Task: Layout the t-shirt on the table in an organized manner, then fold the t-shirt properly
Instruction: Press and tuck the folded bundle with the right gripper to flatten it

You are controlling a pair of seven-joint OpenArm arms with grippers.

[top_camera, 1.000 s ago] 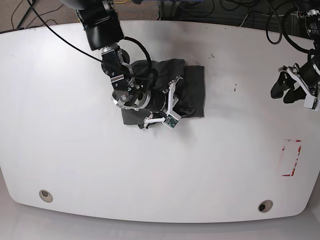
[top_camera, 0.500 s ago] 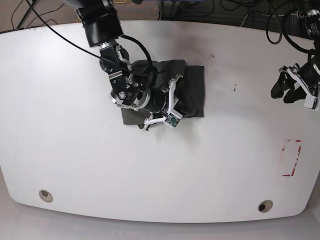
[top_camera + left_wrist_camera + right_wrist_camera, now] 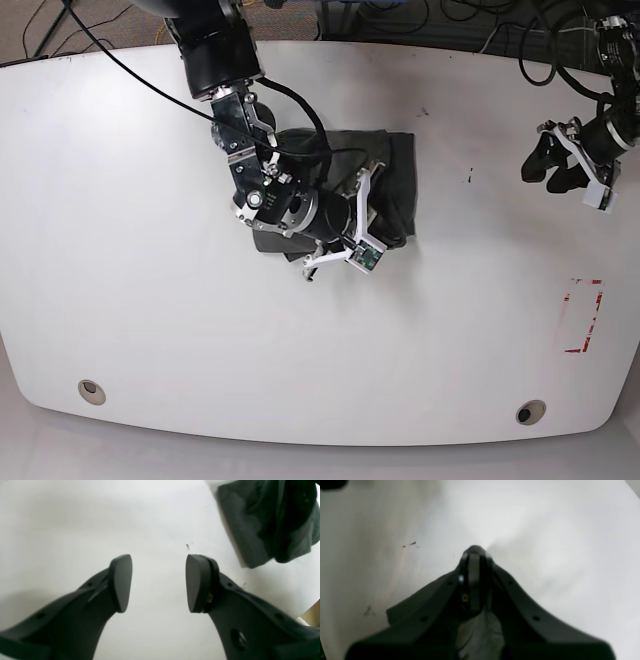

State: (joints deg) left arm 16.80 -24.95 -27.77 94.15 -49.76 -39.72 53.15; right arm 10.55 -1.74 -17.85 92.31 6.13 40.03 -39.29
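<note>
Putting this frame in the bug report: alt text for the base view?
Overhead view of a white table with a bunched dark grey t-shirt near its middle, largely covered by the right arm, whose right gripper is shut above the table. The left gripper hangs open near the far right edge, away from the shirt.

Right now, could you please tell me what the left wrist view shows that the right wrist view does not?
Only the left wrist view shows the left gripper open over bare surface, with the dark charcoal-grey t-shirt lying bunched well beyond it. Only the right wrist view shows the right gripper shut, with grey cloth bunched behind its fingertips. Both show the glossy white table with small reddish specks.
</note>
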